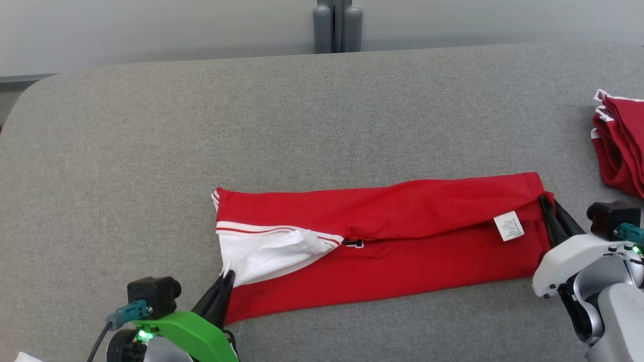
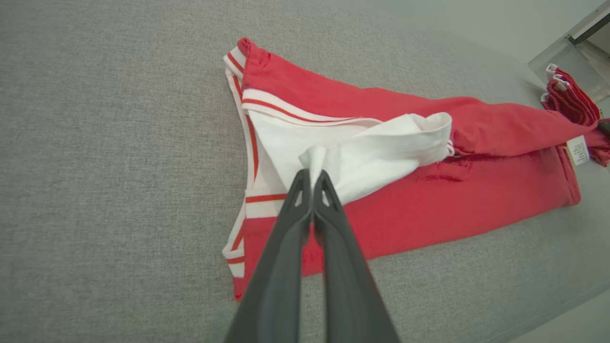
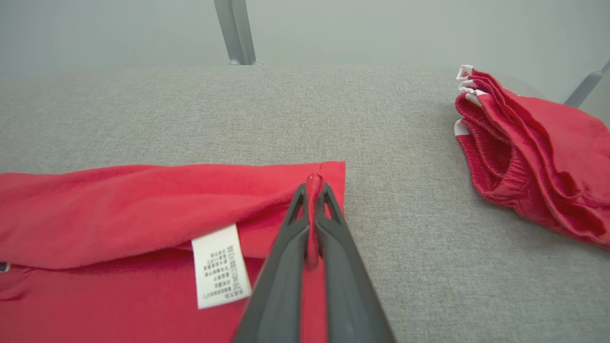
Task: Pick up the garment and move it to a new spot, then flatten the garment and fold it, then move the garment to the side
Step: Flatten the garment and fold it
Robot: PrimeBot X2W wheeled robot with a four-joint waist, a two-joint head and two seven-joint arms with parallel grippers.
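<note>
Grey fabric-covered surface (image 1: 126,151), rounded far-left corner; pale wall (image 1: 151,30) behind; grey posts (image 1: 337,27) at far edge

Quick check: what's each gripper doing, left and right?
Left gripper: shut on the garment, at its white part.
Right gripper: shut on the garment's red edge.

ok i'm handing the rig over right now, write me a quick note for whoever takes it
Grips: the left end effector is shut on the white fabric at the garment left end; the right end effector is shut on its red right corner.
Things: garment lies as a long band on the grey table, label showing. A pile of red garments sits apart, far right.
Done: spread out, one lengthwise fold seemingly made.
Left: finish folding, move it aside.
</note>
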